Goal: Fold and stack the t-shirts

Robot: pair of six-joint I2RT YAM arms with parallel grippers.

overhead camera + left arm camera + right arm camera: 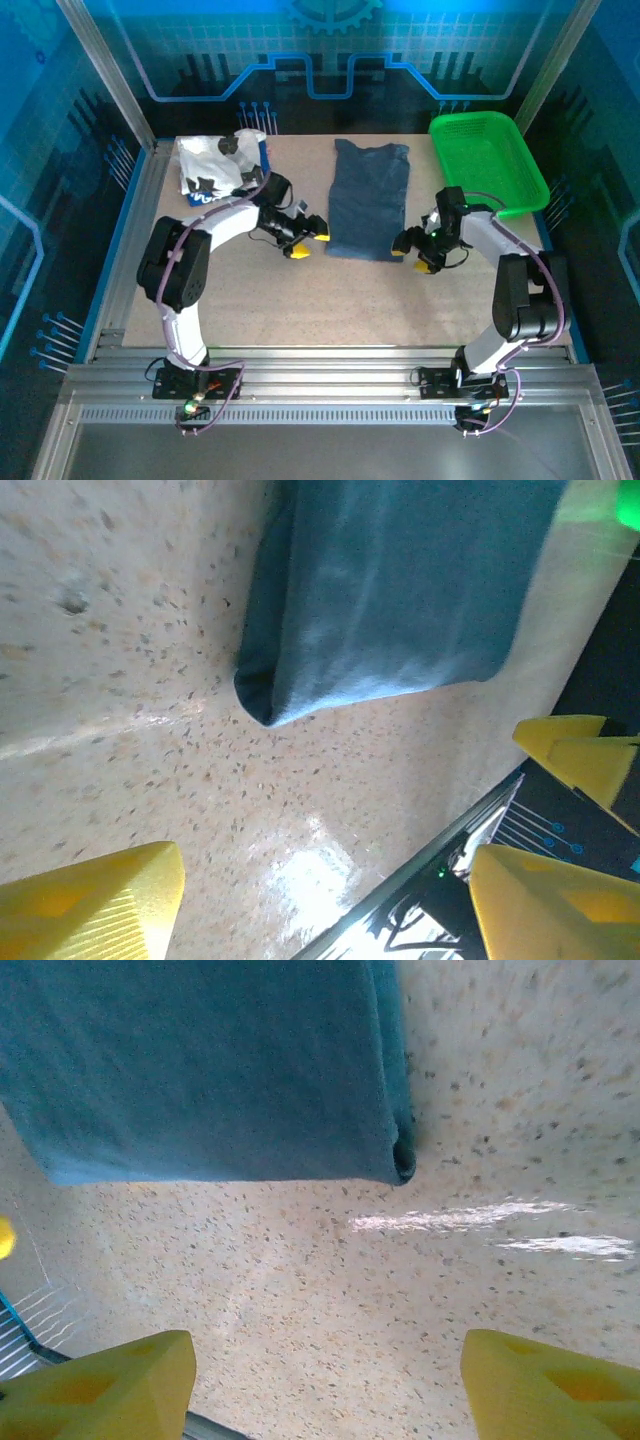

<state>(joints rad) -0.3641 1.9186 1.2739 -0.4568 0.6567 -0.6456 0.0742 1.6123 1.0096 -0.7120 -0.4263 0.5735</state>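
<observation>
The dark slate-blue t-shirt (pixel 368 200) lies folded into a long strip in the middle of the table. Its near left corner (pixel 390 590) lies just beyond my left gripper, and its near right corner (pixel 200 1070) just beyond my right gripper. The white printed t-shirt (pixel 218 165) lies crumpled at the back left. My left gripper (pixel 310 244) (pixel 325 870) hovers open at the blue shirt's near left corner, with only bare table between its fingers. At the near right corner my right gripper (pixel 411 259) (pixel 330 1370) is open too, holding nothing.
A bright green mesh basket (pixel 488 160) stands at the back right, close behind the right arm. The speckled table (pixel 350 300) runs bare from the shirt's near edge to the metal rail in front.
</observation>
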